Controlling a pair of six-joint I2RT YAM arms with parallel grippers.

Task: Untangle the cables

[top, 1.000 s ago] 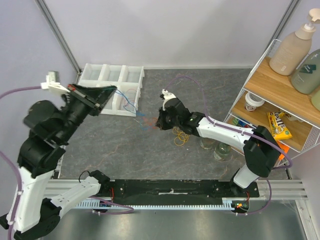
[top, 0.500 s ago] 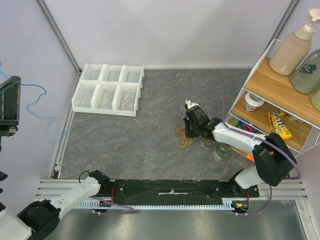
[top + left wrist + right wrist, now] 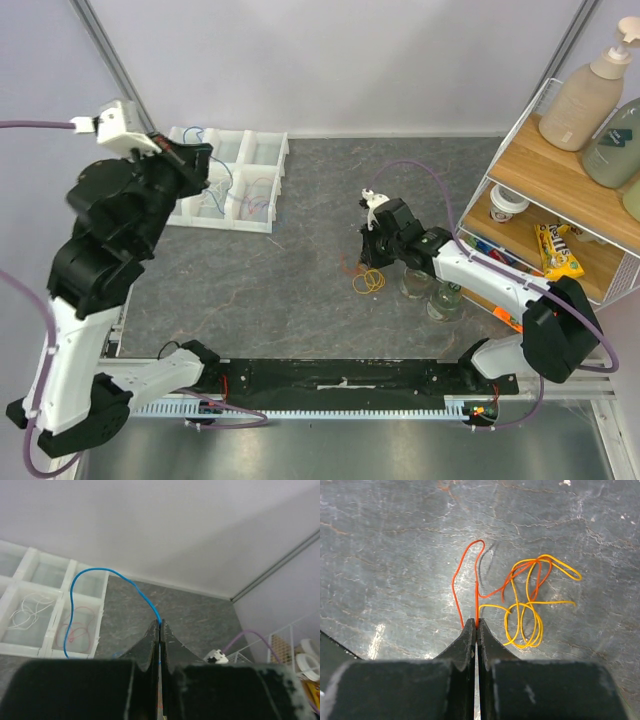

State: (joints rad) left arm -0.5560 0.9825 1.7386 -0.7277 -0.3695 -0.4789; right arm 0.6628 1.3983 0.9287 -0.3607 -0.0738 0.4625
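Observation:
My left gripper (image 3: 203,160) is shut on a blue cable (image 3: 222,172) and holds it high over the white compartment tray (image 3: 268,150). In the left wrist view the blue cable (image 3: 100,571) arcs from the shut tips (image 3: 160,625) down towards the tray (image 3: 31,562). My right gripper (image 3: 371,250) is low over the table, shut on an orange cable (image 3: 465,562) at its tips (image 3: 476,625). The orange cable is tangled with a yellow cable (image 3: 522,627) lying to its right. The pile also shows in the top view (image 3: 366,281).
The tray holds a white loop (image 3: 25,614) and a red loop (image 3: 76,629) in separate compartments. Two glass jars (image 3: 440,298) stand just right of the pile. A wire shelf (image 3: 560,200) with bottles and snacks stands at the right edge.
My left arm swung out to the far left with the blue cable, then came back above the tray. My right gripper moved right to the orange and yellow pile and stayed low there.

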